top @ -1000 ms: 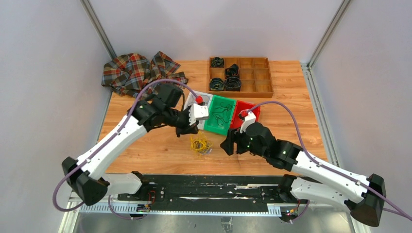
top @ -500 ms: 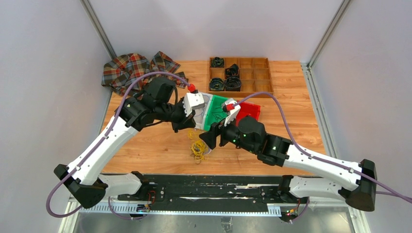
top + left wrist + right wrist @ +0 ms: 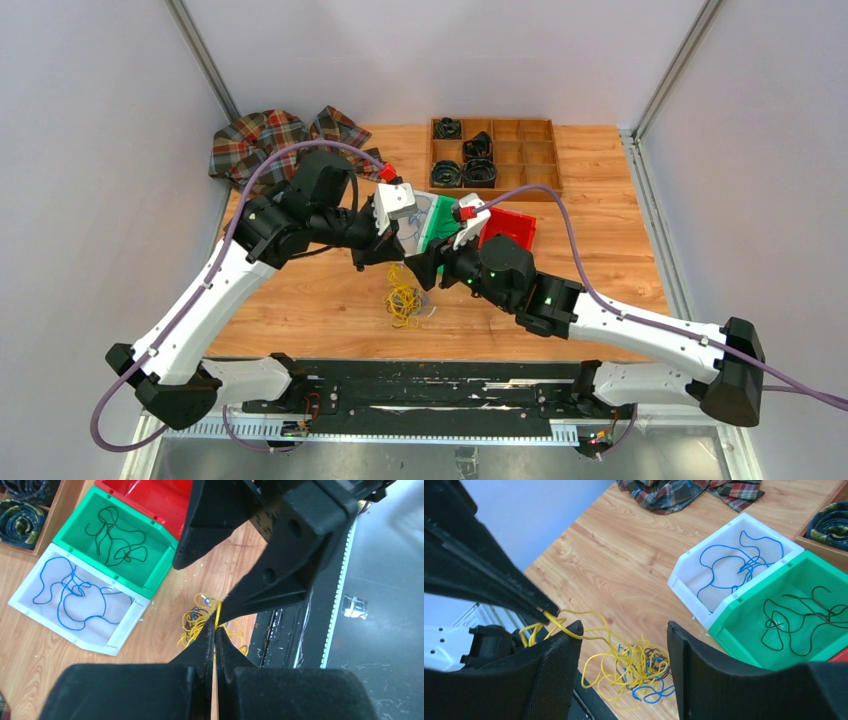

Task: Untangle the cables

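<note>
Near the front of the worktop (image 3: 300, 310) lies the clump of cables (image 3: 405, 302). It is mostly yellow, with some blue and dark bits mixed in. The left tool (image 3: 215, 630) is pinched tight on one yellow cable (image 3: 218, 612) and holds it up a little above the clump. The right tool (image 3: 623, 630) hangs just beside it with its fingers wide apart, holding nothing. The cables look thin, light and floppy. I think a pull on one will drag the whole clump along unless something holds the rest down. A cable may also slip out of a loose pinch. A good place to grab is a loose end or an outer loop, not the knotted middle. Farther back sit a white bin (image 3: 131, 627) with a blue cable (image 3: 70, 595), a green bin (image 3: 161, 569) with a black cable (image 3: 115, 535), and a red bin (image 3: 150, 495). Behind them are a tray (image 3: 535, 155) of black rolls (image 3: 465, 172) and a cloth (image 3: 270, 145).
</note>
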{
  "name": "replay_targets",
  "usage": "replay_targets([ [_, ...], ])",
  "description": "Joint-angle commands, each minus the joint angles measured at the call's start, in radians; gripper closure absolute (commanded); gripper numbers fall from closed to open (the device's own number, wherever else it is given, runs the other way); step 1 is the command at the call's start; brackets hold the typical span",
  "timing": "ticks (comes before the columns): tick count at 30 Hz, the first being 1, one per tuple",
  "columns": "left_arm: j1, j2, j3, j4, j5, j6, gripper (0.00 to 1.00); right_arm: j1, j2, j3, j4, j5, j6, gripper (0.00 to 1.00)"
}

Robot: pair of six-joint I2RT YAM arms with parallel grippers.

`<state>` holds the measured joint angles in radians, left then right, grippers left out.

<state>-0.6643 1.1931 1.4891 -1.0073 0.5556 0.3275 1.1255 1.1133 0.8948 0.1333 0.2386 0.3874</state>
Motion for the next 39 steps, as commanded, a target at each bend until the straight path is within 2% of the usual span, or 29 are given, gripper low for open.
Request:
replay_targets([
  [1,-0.006,-0.006,0.04,-0.033,0.065,-0.01,1.0,0.013,0.019,0.025,0.07,0.102,-0.006,0.4],
  [5,-0.006,0.013,0.065,-0.078,0.08,0.013,1.0,0.014,0.042,0.023,0.093,0.189,0.02,0.45],
  [11,-0.006,0.022,0.101,-0.105,0.162,0.02,0.99,0.014,0.085,0.03,0.118,0.264,0.046,0.46],
  [18,-0.006,0.061,0.188,-0.176,0.204,0.071,1.0,0.014,0.169,0.041,0.149,0.256,0.062,0.46],
  [26,-0.006,0.081,0.275,-0.211,0.223,0.097,1.0,0.013,0.174,-0.031,0.221,0.23,0.09,0.44],
  [32,-0.006,0.098,0.366,-0.212,0.196,0.103,1.0,0.014,0.125,-0.113,0.236,0.179,0.133,0.43],
  [39,-0.006,0.085,0.382,-0.212,0.122,0.158,1.0,-0.001,-0.094,-0.214,0.204,0.132,0.115,0.4],
])
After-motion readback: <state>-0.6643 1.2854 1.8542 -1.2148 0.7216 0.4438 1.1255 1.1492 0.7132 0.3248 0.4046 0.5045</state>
